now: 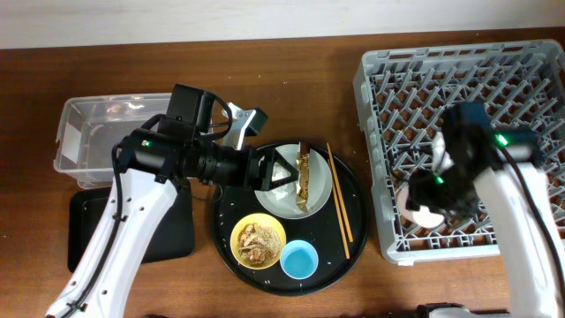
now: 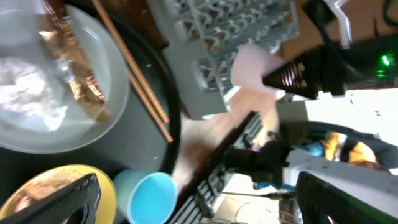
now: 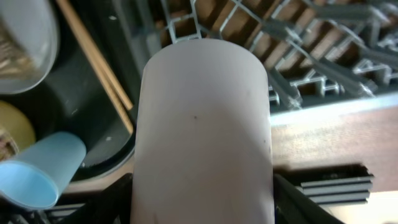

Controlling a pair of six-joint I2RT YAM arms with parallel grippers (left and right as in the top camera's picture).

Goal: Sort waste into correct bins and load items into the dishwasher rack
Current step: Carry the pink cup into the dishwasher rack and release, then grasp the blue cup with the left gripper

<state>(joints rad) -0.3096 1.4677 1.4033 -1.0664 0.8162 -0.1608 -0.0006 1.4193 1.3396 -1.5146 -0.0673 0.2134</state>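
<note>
The brown wooden desk carries everything. The dishwasher rack, the biggest thing on it, fills the right of the overhead frame. Left of it, in the lower centre, lies the round black tray. The clear plastic tub sits at the upper left, and the shallow black rectangular tray lies just below it, partly under the left arm.

The pale plate rests in the upper part of the round tray. The left hand hangs over the plate's left side. In the left wrist view its fingers stand wide apart with nothing between them.

The right hand is at the lower left part of the rack and is opening around the pink cup. In the right wrist view the cup fills the middle of the frame, with a black finger on either side of it. Whether the cup touches the rack floor I cannot tell.

The yellow bowl sits at the lower left of the round tray and holds the brownish food scraps. The light blue cup stands just right of it. The two chopsticks lie side by side along the plate's right edge, reaching onto the tray. On the plate, the crumpled tissue lies beside the brown-gold wrapper.
</note>
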